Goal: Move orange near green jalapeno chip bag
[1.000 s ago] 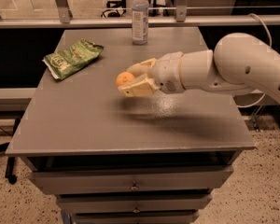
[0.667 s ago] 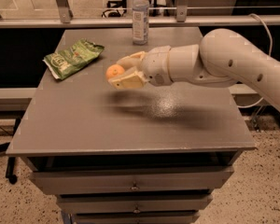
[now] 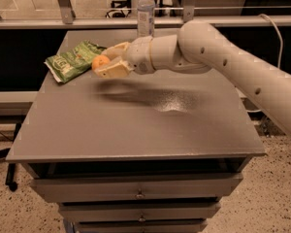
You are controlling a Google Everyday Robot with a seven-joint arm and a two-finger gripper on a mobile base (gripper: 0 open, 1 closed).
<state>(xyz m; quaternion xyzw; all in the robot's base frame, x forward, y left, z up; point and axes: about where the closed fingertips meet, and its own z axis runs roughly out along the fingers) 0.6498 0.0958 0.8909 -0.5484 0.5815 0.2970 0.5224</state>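
The orange [image 3: 100, 61] is a small round orange fruit held between the fingers of my gripper [image 3: 105, 61], which is shut on it and carries it just above the tabletop. The green jalapeno chip bag [image 3: 72, 60] lies flat at the table's back left, with white lettering. The orange hangs right beside the bag's right edge. My white arm reaches in from the right.
A clear plastic bottle [image 3: 146, 13] stands at the back edge of the grey table [image 3: 136, 125], behind my arm. Drawers sit under the tabletop. A metal rail runs behind the table.
My gripper has carried the orange leftward and a little toward the back, from the table's middle to beside the chip bag.
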